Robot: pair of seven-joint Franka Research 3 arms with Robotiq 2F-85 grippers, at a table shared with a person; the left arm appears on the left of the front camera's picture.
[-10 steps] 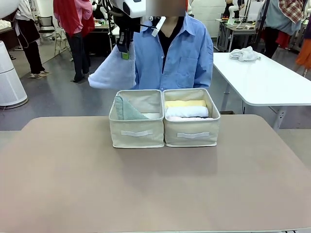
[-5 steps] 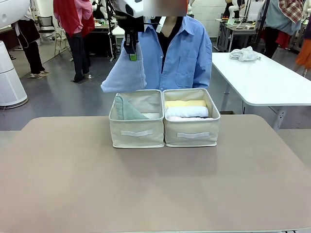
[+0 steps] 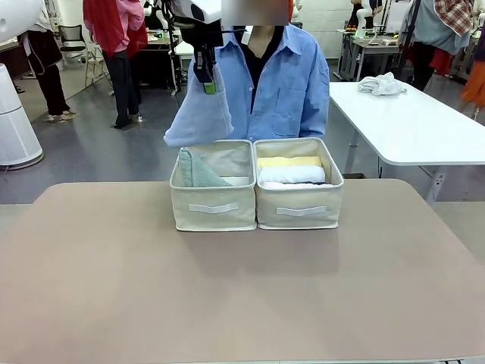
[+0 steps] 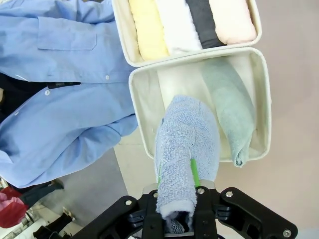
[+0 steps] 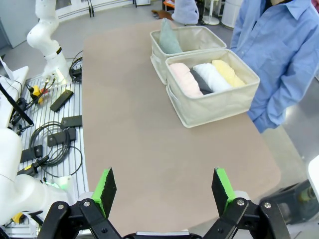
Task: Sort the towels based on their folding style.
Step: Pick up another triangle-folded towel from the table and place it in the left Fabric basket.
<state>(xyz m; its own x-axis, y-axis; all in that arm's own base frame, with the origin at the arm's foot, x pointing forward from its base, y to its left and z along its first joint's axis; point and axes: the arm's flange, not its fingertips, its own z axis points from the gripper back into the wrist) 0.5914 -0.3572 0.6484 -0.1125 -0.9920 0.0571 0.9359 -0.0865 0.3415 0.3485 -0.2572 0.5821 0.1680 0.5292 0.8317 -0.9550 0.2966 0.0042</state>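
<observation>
Above the left bin (image 3: 213, 199), your left tool (image 3: 205, 72) pinches the blue cone towel (image 3: 200, 112) by its tip, so lower it straight into the free space beside the green cone (image 4: 227, 107) before you spread the fingers.

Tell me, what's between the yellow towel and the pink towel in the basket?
Two rolled towels: the white towel beside the yellow towel, then the dark grey towel beside the pink towel. The left wrist view shows all four side by side.
</observation>
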